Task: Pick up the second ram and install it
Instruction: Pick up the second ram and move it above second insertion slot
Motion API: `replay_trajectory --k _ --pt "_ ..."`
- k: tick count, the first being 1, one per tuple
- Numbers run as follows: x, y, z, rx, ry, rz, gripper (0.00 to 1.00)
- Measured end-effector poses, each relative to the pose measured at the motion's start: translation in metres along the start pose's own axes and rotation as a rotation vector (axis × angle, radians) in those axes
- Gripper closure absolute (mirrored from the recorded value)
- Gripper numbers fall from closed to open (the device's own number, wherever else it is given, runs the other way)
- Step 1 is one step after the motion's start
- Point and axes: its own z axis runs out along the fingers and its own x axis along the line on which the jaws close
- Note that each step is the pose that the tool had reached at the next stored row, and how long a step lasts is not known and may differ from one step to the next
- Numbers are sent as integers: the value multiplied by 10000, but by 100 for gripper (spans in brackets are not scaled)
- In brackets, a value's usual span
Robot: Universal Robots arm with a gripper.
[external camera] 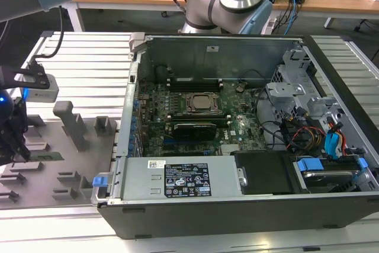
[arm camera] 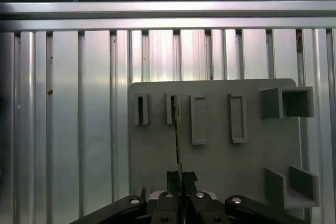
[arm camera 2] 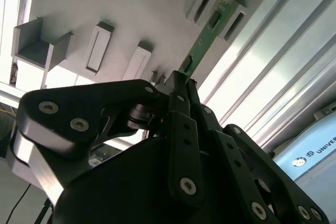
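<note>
Our gripper (arm camera: 181, 176) hangs over the grey tray (arm camera: 220, 171) at the exterior view's left. Its fingers (arm camera 2: 179, 114) are drawn narrow on one end of the second ram (arm camera 2: 203, 39), which is held on edge above the tray's holders. We judge a straight, level lift would keep it clear of them. Raised tray blocks (arm camera: 286, 102) stand near; the open computer case (external camera: 207, 51) lies well apart, rightward.

- Clamped in the black pincer (arm camera 2: 181, 77): near end of the green second ram (arm camera 2: 205, 38).
- Far end above the slotted blocks (arm camera 2: 202, 3) on the grey tray (arm camera 2: 131, 3).
- Alongside, ribbed counter (arm camera 2: 273, 66).
</note>
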Motion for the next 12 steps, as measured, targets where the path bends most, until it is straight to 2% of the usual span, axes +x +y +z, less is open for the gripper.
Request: replay_trajectory --k 12 --pt "-14 4 -159 -1 -1 0 86"
